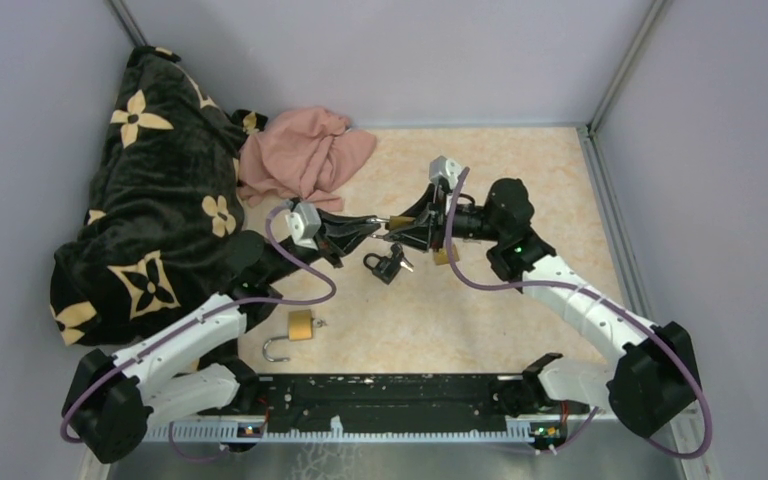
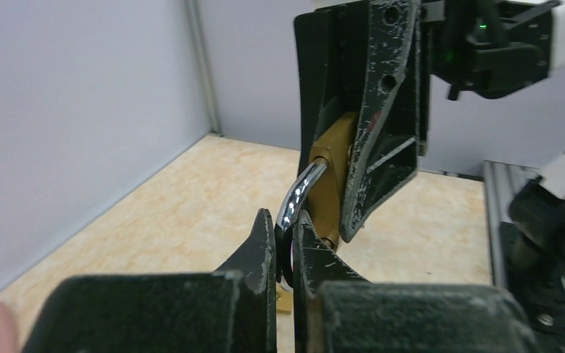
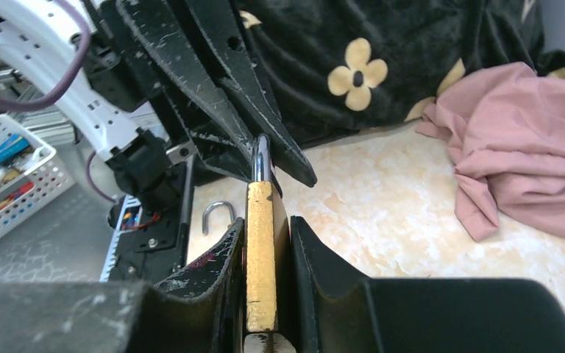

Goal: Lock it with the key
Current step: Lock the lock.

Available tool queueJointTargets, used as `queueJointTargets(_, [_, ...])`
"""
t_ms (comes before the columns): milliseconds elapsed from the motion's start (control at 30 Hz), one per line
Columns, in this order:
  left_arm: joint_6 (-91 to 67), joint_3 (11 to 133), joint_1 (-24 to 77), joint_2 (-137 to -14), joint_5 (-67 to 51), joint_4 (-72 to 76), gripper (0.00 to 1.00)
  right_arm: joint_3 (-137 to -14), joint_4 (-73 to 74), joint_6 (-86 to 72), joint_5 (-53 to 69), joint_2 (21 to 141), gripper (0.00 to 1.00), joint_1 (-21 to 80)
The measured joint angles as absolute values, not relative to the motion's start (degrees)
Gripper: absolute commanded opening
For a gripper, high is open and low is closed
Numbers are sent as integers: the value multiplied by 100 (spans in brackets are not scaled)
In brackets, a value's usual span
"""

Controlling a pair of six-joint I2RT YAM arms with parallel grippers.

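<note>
I'm clamping the padlock (image 3: 260,272) in the right gripper (image 3: 265,224); left gripper (image 2: 285,239), facing it, is pinching the shackle (image 2: 299,193) (axes in line).

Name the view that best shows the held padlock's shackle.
Left wrist: the shackle curves clearly from the brass body into the left pincer. Right wrist shows it only as a short edge-on stub; in top external it is too small to make out.

Beige tabletop (image 1: 520,310) w/ black floral blanket (image 1: 160,200), pink cloth (image 1: 305,155), black padlock (image 1: 388,265), open brass padlock (image 1: 295,330).
</note>
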State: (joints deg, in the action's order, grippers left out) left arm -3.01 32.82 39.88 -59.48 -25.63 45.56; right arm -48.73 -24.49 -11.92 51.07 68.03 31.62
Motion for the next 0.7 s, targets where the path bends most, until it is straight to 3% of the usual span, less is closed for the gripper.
queueJointTargets(233, [-622, 3361, 3710, -5664, -3806, 4311, 10, -4862, -2080, -899, 5413, 6460, 0, 3216])
queueJointTargets(567, [-915, 3321, 3575, -5645, -4353, 4115, 18, -4838, -1706, -849, 5561, 6420, 0, 3249])
queueJointTargets(633, [-928, 3312, 3573, -5645, -4394, 4097, 16, -4838, -1658, -851, 5579, 6420, 0, 3249])
queueJointTargets(700, [-941, 3308, 3568, -5645, -4436, 4080, 7, -4838, -1623, -849, 5603, 6420, 0, 3249])
